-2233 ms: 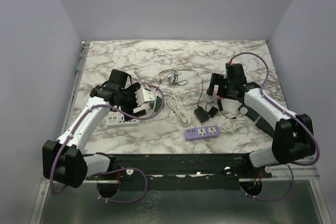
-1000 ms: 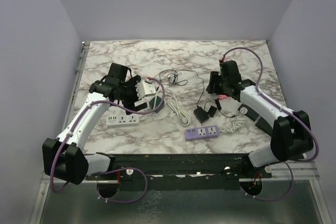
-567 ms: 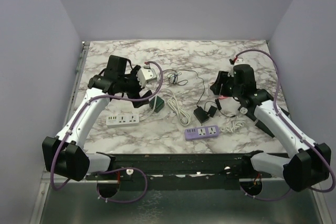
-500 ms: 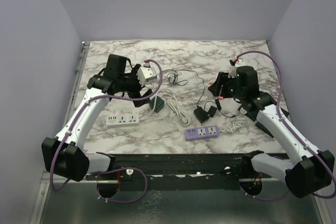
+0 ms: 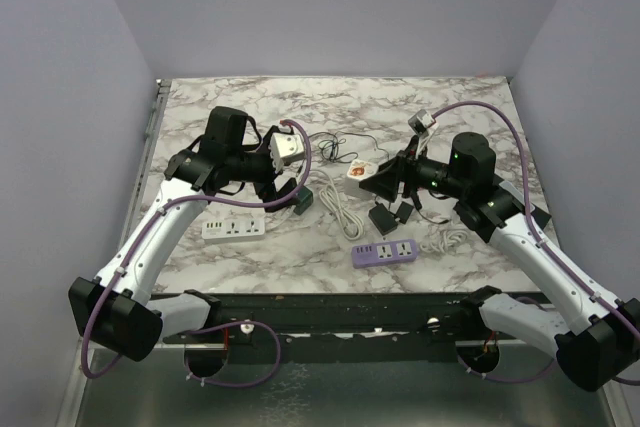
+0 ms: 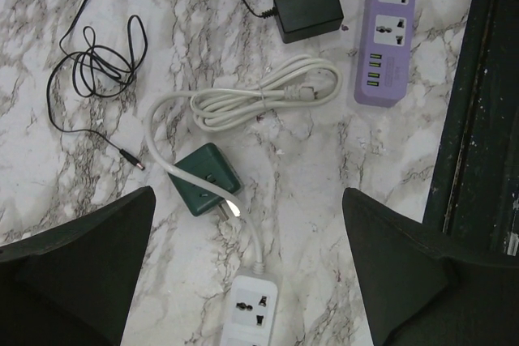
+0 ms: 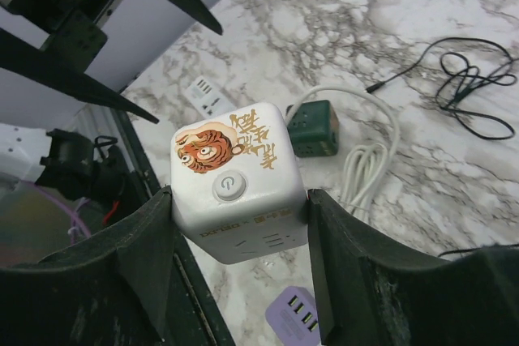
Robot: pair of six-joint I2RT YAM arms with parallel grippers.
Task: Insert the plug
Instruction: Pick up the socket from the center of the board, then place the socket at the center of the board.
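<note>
Up off the table (image 5: 250, 97), white cube (image 7: 237, 164) pinched in the right gripper (image 7: 239, 200).
Rounded corners, orange tiger print and golden-brown characters on the top face, round power button just below, small slots along the lower face. Sits square between the right jaws, which are closed snug on two opposite sides, one finger (image 7: 138, 257) at 9 o'clock, the other at 3. Held over the middle of the marble in the top view. At 1 o'clock of it in the right wrist view, green cube (image 7: 312, 129) down on the marble, touching the white cord (image 7: 361, 172). Left gripper (image 6: 247, 194) spread wide, gripping nothing, hovering over that green cube. Around it in the left wrist view: coil of the cord at 12 o'clock, white strip (image 6: 247, 309) at 6, purple strip (image 6: 388, 34) at 1, black adapter (image 6: 308, 14) just beside the purple strip.
</note>
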